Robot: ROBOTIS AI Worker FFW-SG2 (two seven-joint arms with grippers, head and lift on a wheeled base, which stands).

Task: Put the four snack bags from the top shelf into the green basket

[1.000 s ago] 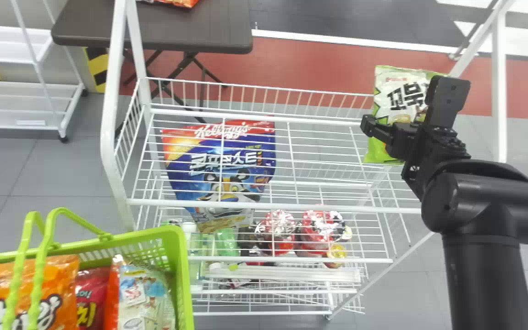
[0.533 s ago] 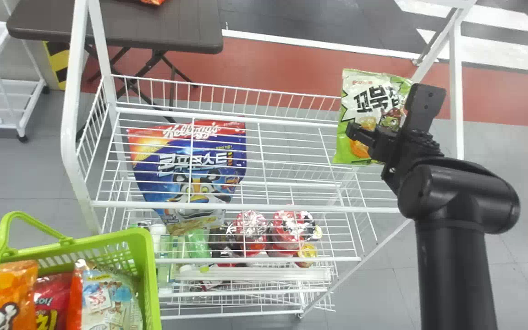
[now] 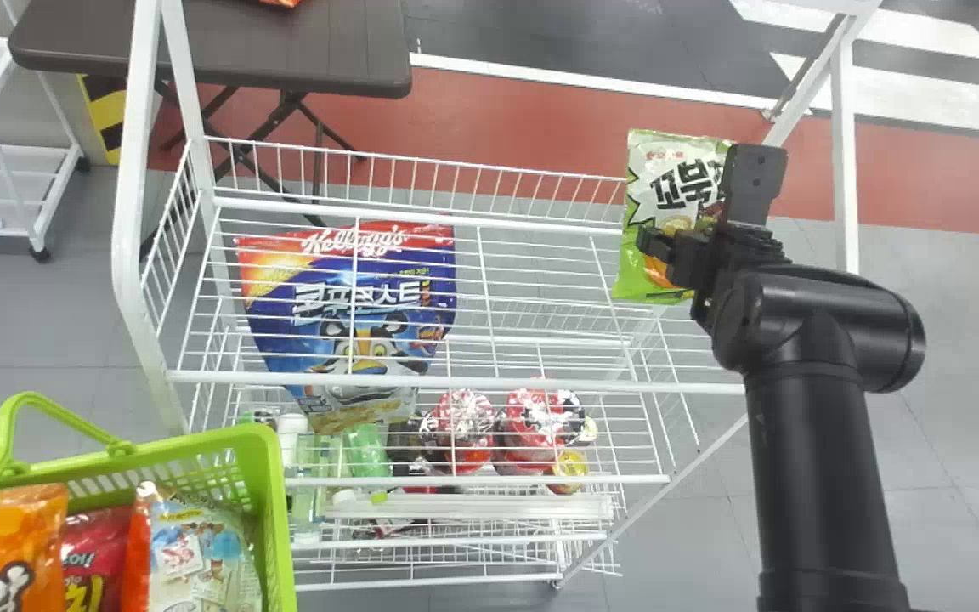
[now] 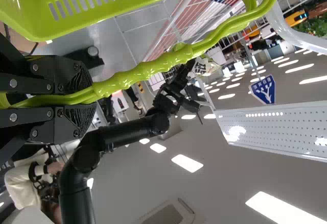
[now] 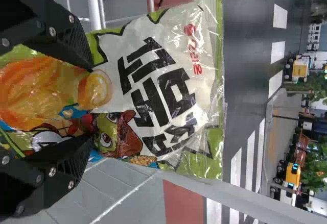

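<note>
My right gripper (image 3: 698, 223) stands at the right end of the white rack's top shelf, closing on the green and white snack bag (image 3: 668, 170), which is upright. The right wrist view has the gripper (image 5: 92, 103) with its fingers at the front of the bag (image 5: 153, 76), its upper part beyond them. A blue and red bag (image 3: 396, 293) leans on the shelf's left half. The green basket (image 3: 273, 510) is at the lower left, holding an orange bag (image 3: 31, 527), a red bag (image 3: 97, 557) and a pale blue-white bag (image 3: 200, 561). My left gripper (image 4: 94, 95) is shut on the basket's handle (image 4: 148, 68).
The rack's white front rail (image 3: 472, 383) and left post (image 3: 137, 127) stand between basket and shelf. Bottles and red-white packs (image 3: 536, 425) are on a lower shelf. Behind is a dark table (image 3: 302, 51), with another white rack (image 3: 5, 183) at the far left.
The head view has swung, so rack and basket appear farther left. The right gripper's fingers have come closer together around the bag, which looks narrower; against the rack, the bag has barely moved.
</note>
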